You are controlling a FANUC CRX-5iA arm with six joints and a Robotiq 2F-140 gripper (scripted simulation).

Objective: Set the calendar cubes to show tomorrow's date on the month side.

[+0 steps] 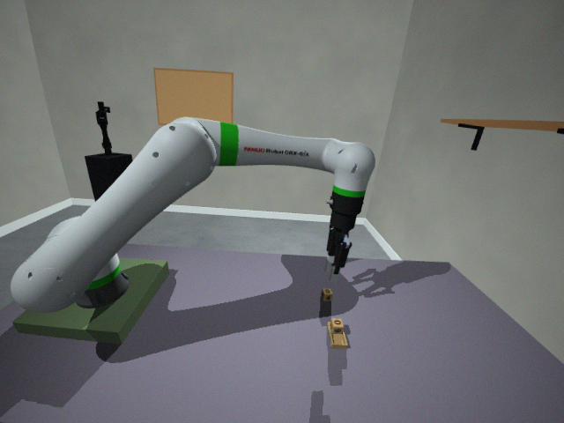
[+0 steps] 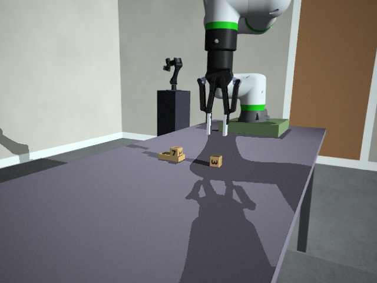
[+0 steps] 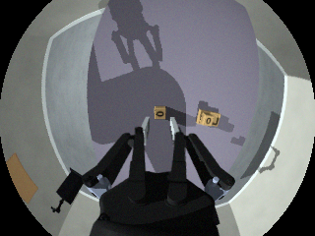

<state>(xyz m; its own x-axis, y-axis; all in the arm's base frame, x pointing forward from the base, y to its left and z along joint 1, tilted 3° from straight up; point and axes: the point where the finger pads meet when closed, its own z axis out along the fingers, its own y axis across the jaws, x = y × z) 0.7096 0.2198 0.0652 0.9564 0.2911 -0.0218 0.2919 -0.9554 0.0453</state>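
A small wooden tray (image 2: 171, 156) lies on the purple table, with one cube (image 2: 175, 151) showing a 7 seated at its right end and the other slot empty. It also shows in the top view (image 1: 337, 333) and the wrist view (image 3: 208, 117). A second cube (image 2: 215, 160) showing a 3 lies flat on the table to the right of the tray, apart from it; it shows in the top view (image 1: 327, 293) and the wrist view (image 3: 159, 113). My gripper (image 2: 216, 128) hangs well above this cube, fingers parted and empty; it also shows in the top view (image 1: 333, 269).
The arm's green base plate (image 1: 98, 300) sits at the table's far side. A black pedestal with a small black robot arm stands on the floor beyond the table. A wall shelf (image 1: 500, 125) hangs on the right.
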